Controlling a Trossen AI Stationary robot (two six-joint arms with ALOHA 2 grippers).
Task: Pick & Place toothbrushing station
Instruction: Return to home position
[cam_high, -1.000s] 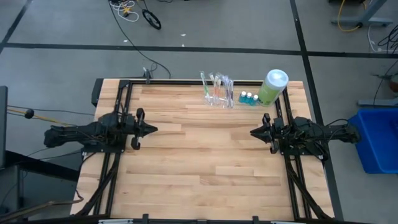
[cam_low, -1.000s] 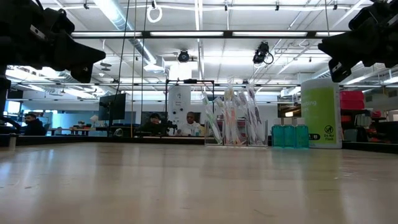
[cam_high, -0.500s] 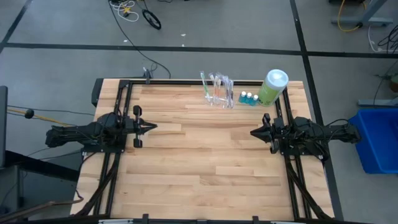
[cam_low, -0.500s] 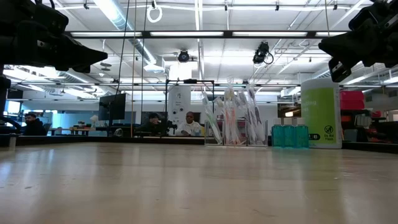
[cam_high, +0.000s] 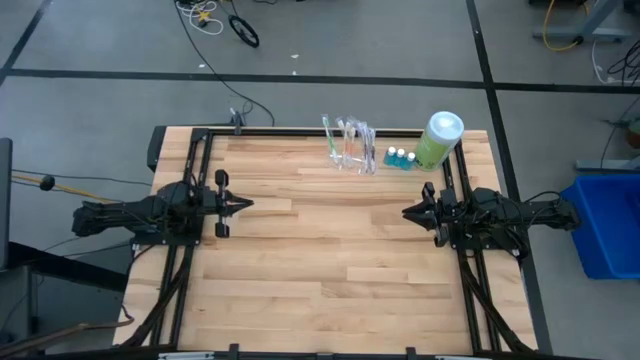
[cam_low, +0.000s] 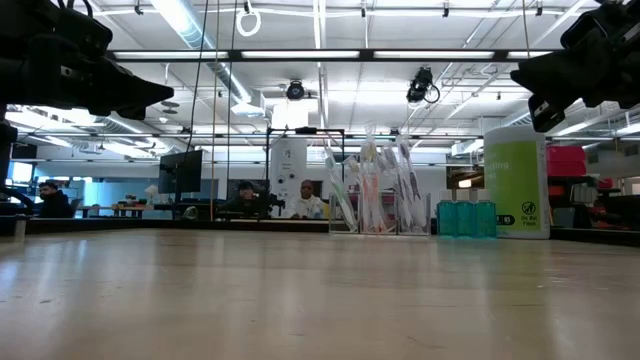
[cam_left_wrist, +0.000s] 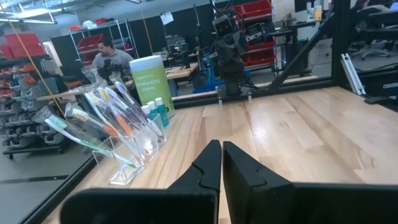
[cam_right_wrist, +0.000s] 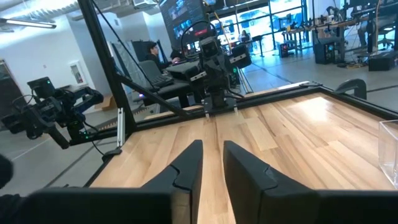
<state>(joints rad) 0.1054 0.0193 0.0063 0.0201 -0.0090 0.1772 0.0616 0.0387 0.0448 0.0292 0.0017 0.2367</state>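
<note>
Left gripper (cam_high: 247, 205): hangs above the bench (cam_high: 320, 270), well apart from the green bottle (cam_high: 438, 140), far to its left and farther forward. Points toward the bottle's side of the bench. Fingers (cam_left_wrist: 208, 171) clenched, only a hairline slit between them, with nothing held.

Toothbrushing station (cam_high: 350, 148): stands on the bench near the green bottle, on its left, in the same back row and not touching it. Looks see-through, lower and wider than the bottle. Holds several slim toothbrushes (cam_left_wrist: 109, 118), all leaning, heads above the rim.

Small white-capped bottles (cam_high: 400, 157): stand between the station and the green bottle, just beside the bottle's left.

Green bottle: stands upright, white cap on top.

Right gripper (cam_high: 406, 213): hangs above the bench near the green bottle, in front of it and slightly to its left. Points away from the bottle's side. Fingers (cam_right_wrist: 186, 168) released, a narrow strip of bench showing between them, grasping nothing.
</note>
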